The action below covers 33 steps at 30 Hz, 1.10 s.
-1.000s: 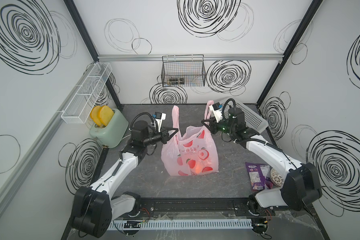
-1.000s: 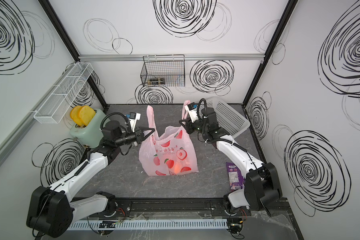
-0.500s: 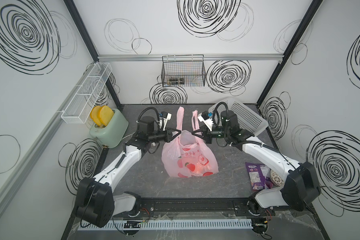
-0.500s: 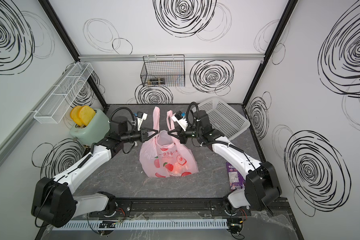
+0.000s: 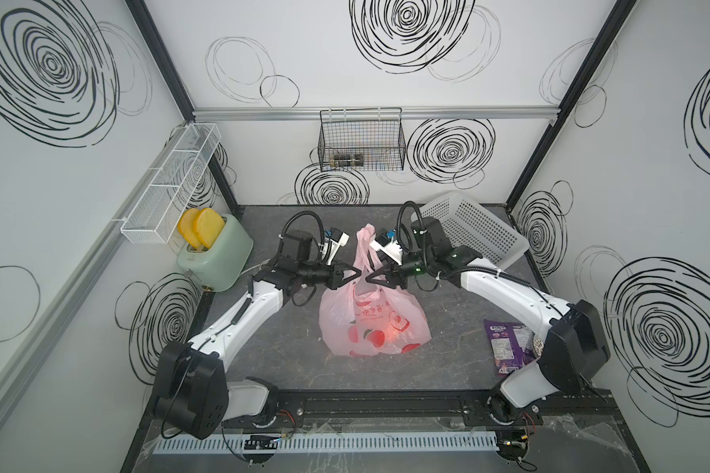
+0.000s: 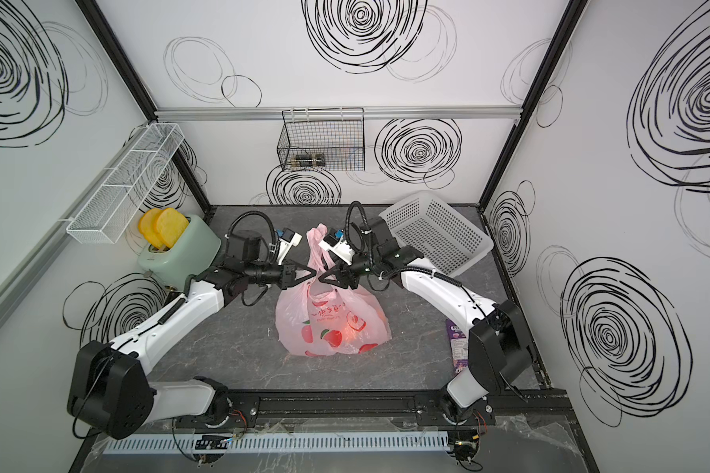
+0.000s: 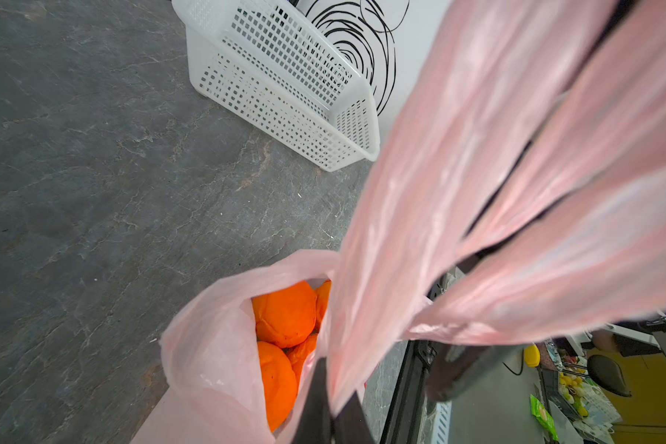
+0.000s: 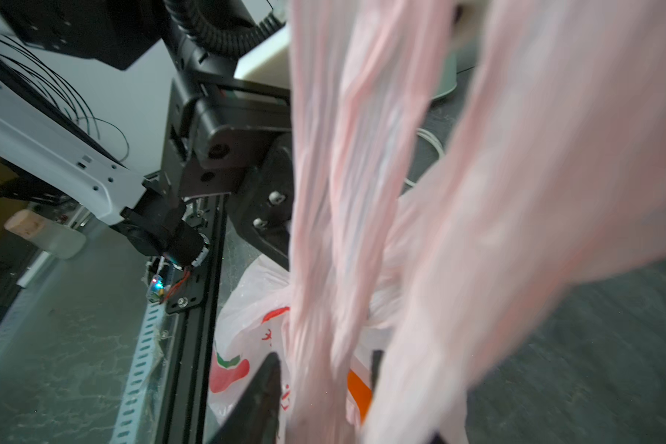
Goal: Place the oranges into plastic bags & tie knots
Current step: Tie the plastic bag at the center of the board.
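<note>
In both top views the bag [image 5: 372, 327] [image 6: 328, 323] sits mid-table, and its handles [image 5: 365, 245] rise together between the two arms. The left gripper [image 5: 355, 275] and the right gripper [image 5: 371, 279] meet almost tip to tip at those handles, just above the bag's mouth. From up there the oranges show only as a warm glow through the pink film, low in the bag. The left wrist view shows them bare: the oranges [image 7: 283, 315] lie packed in the open mouth, directly below that gripper, and three or four skins can be seen. The same view shows a handle strip running down against a dark finger [image 7: 320, 399]. The left gripper is closed tight on the bag there, with the basket [image 7: 285, 115] well apart behind. Only the right wrist view shows how the right jaws stand. Its fingers [image 8: 260, 403] are partly spread, with a blurred handle strip hanging between them. The view is too smeared to show whether the pads touch the film. The left arm's black wrist sits just beyond the strip.
</note>
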Tool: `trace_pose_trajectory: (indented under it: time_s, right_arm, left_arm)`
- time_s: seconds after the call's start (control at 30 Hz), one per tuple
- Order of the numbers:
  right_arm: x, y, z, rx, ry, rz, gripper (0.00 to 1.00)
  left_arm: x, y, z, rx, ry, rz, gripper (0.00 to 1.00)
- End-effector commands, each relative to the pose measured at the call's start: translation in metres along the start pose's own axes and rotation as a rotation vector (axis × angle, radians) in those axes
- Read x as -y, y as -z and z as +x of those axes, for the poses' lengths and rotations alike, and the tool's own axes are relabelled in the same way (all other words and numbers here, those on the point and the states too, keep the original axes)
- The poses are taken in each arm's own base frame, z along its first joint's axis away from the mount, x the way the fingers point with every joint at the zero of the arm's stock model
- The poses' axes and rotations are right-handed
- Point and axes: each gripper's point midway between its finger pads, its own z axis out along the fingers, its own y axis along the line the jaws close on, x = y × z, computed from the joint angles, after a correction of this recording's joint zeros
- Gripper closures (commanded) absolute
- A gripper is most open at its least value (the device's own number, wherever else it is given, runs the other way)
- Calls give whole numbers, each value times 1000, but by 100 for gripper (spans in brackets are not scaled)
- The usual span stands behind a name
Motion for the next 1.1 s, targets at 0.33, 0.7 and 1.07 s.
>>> trace_pose_trajectory:
  time_s: [0.33,0.7,1.07]
  right_arm:
    - [2,22,-6,136,-59,443,1]
    - [19,35,-26,212,-71,554,55]
    - [-25,4,-3,49,89,183,100]
  left_arm:
    - [12,2,-18,45,-62,36,100]
    - [15,3,-20,49,-55,45,100]
    - [17,5,-19,37,-67,51,100]
